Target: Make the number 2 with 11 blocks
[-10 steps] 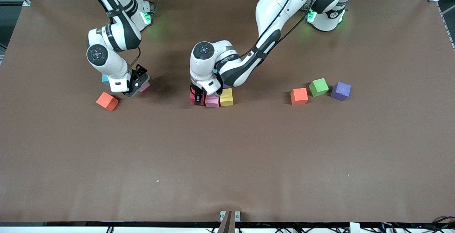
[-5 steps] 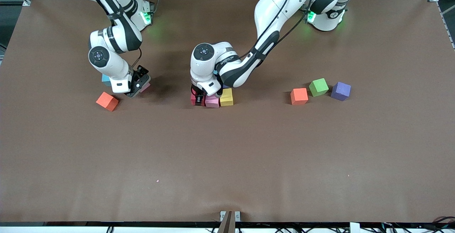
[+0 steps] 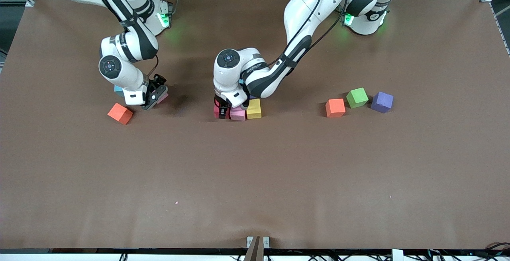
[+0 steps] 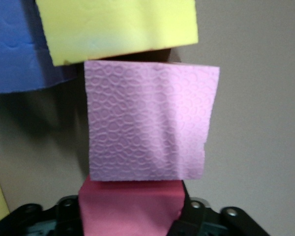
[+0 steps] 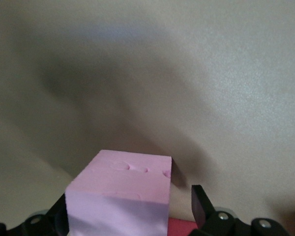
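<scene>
The brown table (image 3: 279, 173) is reached across by both arms. The left gripper (image 3: 221, 109) is lowered at the table's middle around a red block (image 4: 130, 206); whether that block is gripped or released cannot be told. The right gripper (image 3: 153, 98) is set low toward the right arm's end of the table, its jaws held wide on either side of a pale pink block (image 5: 120, 196), with a gap seen on one side.

The red block is lined up in a touching row with a pink block (image 3: 238, 113) and a yellow block (image 3: 254, 108). A blue block (image 4: 12, 49) is seen just beside the yellow one, mostly hidden under the left wrist.

Toward the left arm's end, an orange block (image 3: 335, 107), a green block (image 3: 357, 97) and a purple block (image 3: 382, 101) are laid near one another. Another orange block (image 3: 120, 113) is found near the right gripper, and a cyan block (image 3: 118, 89) is partly hidden by that arm
</scene>
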You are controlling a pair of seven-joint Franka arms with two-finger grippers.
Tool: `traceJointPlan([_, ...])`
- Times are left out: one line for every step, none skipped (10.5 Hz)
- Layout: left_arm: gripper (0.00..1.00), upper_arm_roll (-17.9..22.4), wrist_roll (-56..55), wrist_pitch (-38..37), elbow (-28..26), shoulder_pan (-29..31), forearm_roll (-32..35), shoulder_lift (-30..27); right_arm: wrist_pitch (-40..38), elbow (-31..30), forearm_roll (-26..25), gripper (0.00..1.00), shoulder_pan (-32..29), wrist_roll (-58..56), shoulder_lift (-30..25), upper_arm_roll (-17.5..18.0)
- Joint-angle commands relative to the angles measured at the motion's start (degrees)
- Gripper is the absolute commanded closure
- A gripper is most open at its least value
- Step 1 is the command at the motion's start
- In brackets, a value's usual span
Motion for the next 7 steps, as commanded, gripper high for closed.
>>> traceJointPlan([0.0, 0.84, -0.43, 0.57, 1.43, -0.81, -0.84, 0.62, 0.23, -0.3, 1.36, 0.1, -1.29, -0.26, 0.3, 0.76])
traceJointPlan([0.0, 0.84, -0.34, 0.48, 1.43, -0.81, -0.84, 0.19, 0.23, -0.21, 1.36, 0.18, -1.28, -0.35, 0.3, 0.76])
traceJointPlan([0.0, 0.84, -0.34, 0.05, 1.34, -0.81, -0.84, -0.6, 0.05, -0.13, 1.36, 0.3, -1.37, -0.26, 0.21, 0.76])
traceJointPlan([0.0, 0.75, -0.26, -0.83, 1.26, -0.72, -0.93, -1.65, -0.99, -0.04, 1.53, 0.52, -1.37, 0.08, -0.05, 0.85])
traceJointPlan([0.0, 0.31, -0.26, -2.75, 1.25, -0.63, -0.93, -2.79, -2.05, 0.14, 1.88, 0.59, -1.2, 1.74, -0.58, 0.94])
traceJointPlan([0.0, 0.05, -0.26, -4.68, 1.17, -0.37, -0.85, -4.11, -3.45, 0.66, 1.88, 0.63, -1.11, 1.85, -2.32, 1.02])
traceJointPlan([0.0, 0.04, -0.26, -5.57, 0.99, -0.28, -0.84, -5.43, -5.99, 2.58, 1.88, 0.71, -1.11, 1.59, -4.26, 1.2])
